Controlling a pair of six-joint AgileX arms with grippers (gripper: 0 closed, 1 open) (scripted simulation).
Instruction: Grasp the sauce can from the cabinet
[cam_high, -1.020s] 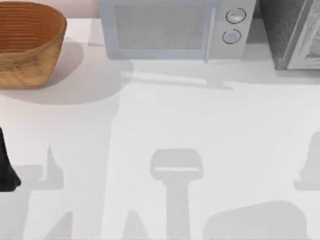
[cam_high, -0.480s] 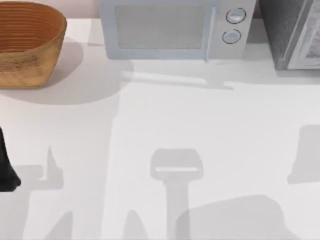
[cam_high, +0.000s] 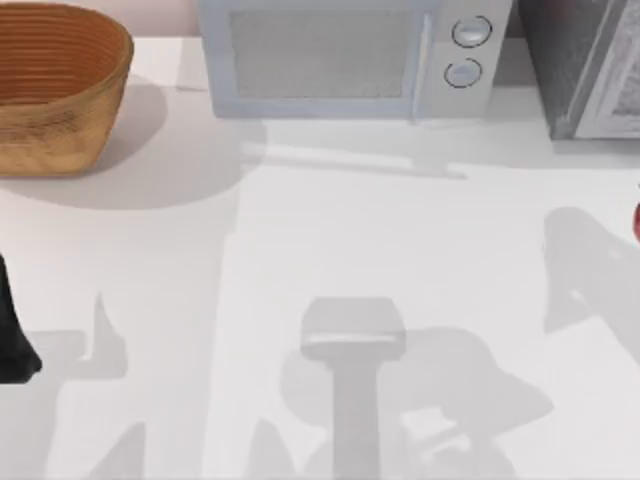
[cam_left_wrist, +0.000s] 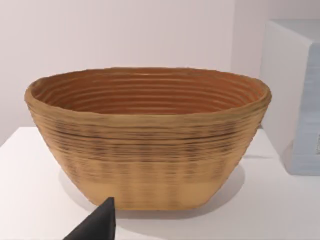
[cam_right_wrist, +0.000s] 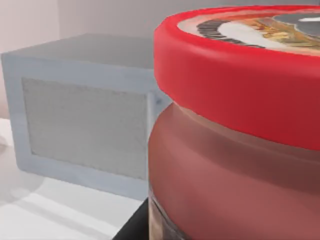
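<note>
sauce can (cam_right_wrist: 235, 150) right up against r hand, grip state can't tell; l arm parked.

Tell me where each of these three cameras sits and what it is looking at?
Top view: above the table, looking down on the basket, microwave and cabinet; the left arm sits parked at the left edge.
Left wrist view: on the left arm, facing the basket; a dark tip of the left tool shows.
Right wrist view: on the right arm, pressed close to the sauce can, microwave behind.
Shared: the microwave shows in both the top and right wrist views.
</note>
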